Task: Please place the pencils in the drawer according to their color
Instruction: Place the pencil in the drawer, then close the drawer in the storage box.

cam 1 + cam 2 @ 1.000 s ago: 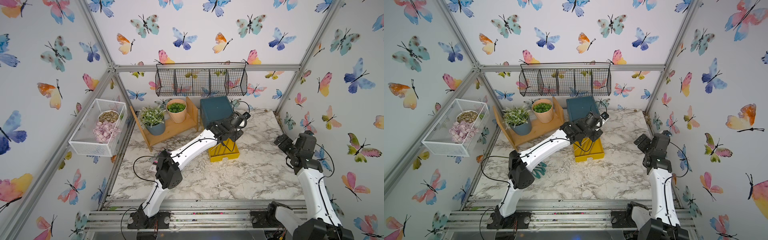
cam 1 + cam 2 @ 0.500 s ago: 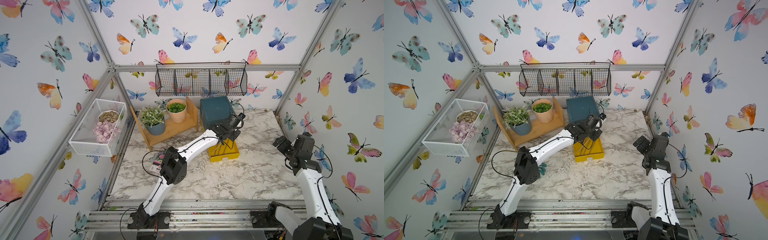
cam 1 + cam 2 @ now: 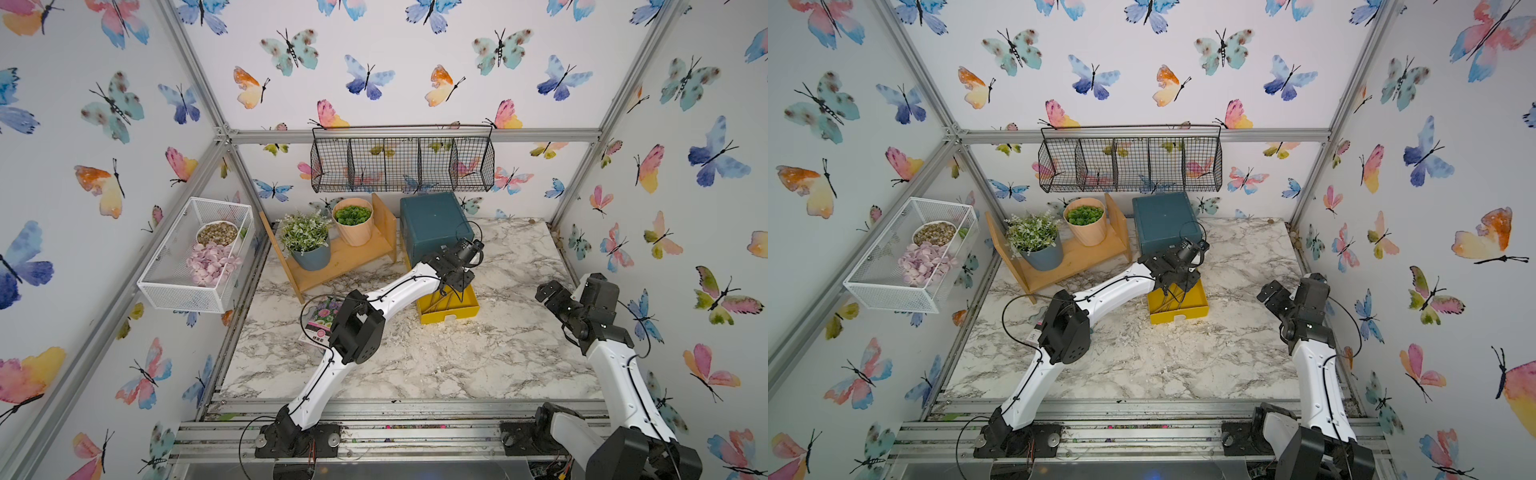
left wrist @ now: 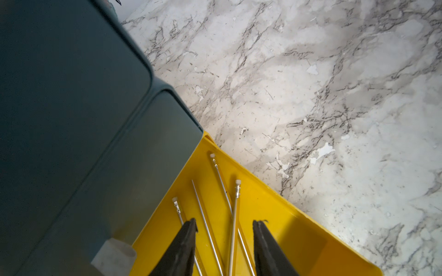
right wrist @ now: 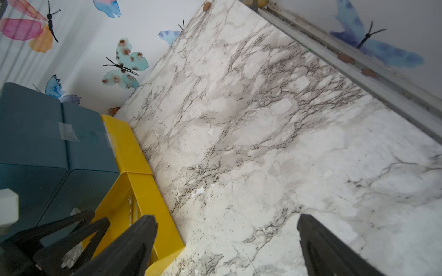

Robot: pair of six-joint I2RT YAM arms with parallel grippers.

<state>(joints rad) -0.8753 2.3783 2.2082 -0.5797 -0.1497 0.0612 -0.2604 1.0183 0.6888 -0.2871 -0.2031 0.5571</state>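
— Where's everything?
— Teal chest (image 4: 71,107) beside the left gripper (image 4: 226,222); its yellow drawer (image 4: 299,227) is pulled out directly beneath, pencils (image 4: 236,200) lying under the tips. Jaws half apart, gripping nothing.
— Advice?
— Lift straight up, clear of the drawer walls.

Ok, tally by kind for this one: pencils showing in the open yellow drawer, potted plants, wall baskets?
Pencils showing in the yellow drawer: 4
Potted plants: 2
Wall baskets: 2, black wire and white mesh
Total: 8
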